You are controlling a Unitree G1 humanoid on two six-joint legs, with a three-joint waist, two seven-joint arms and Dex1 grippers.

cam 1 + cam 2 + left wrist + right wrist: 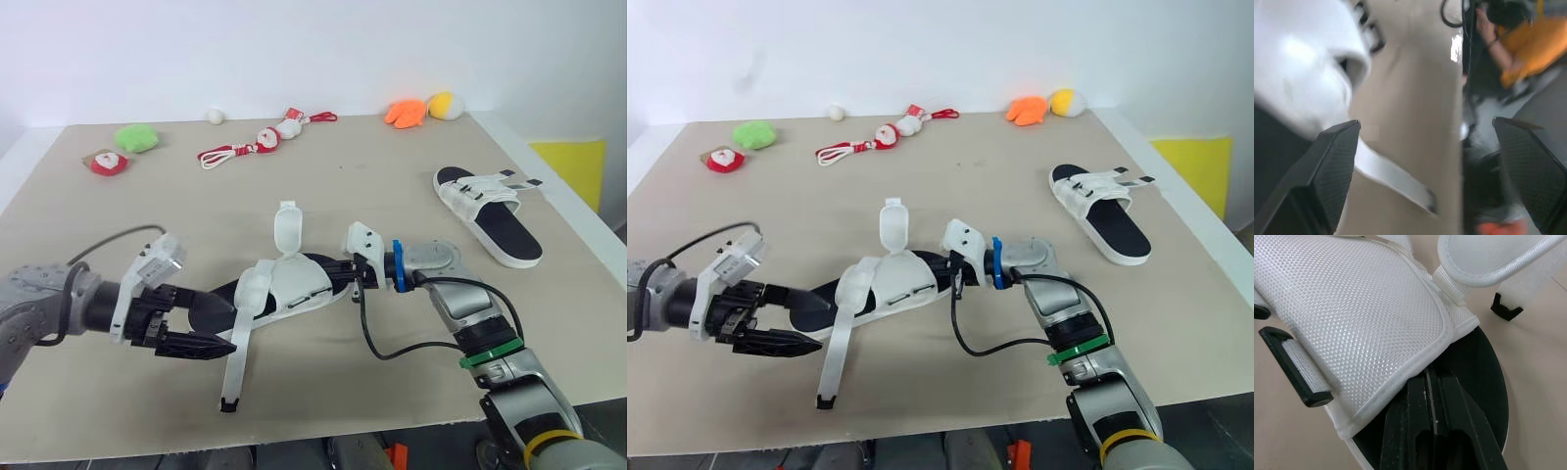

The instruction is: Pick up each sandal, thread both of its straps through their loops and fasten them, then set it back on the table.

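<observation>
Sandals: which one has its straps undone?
The near sandal at mid-table: both white straps stick out loose, one up, one trailing toward the front edge. On the far-right sandal they lie across its top.

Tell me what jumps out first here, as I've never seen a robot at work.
In the middle of the table is a white sandal with a black sole and its straps undone. The open left gripper is at one end, and the right gripper is tucked under its upper at the other. A second sandal lies at the far right, and bright small toys line the far edge.
</observation>
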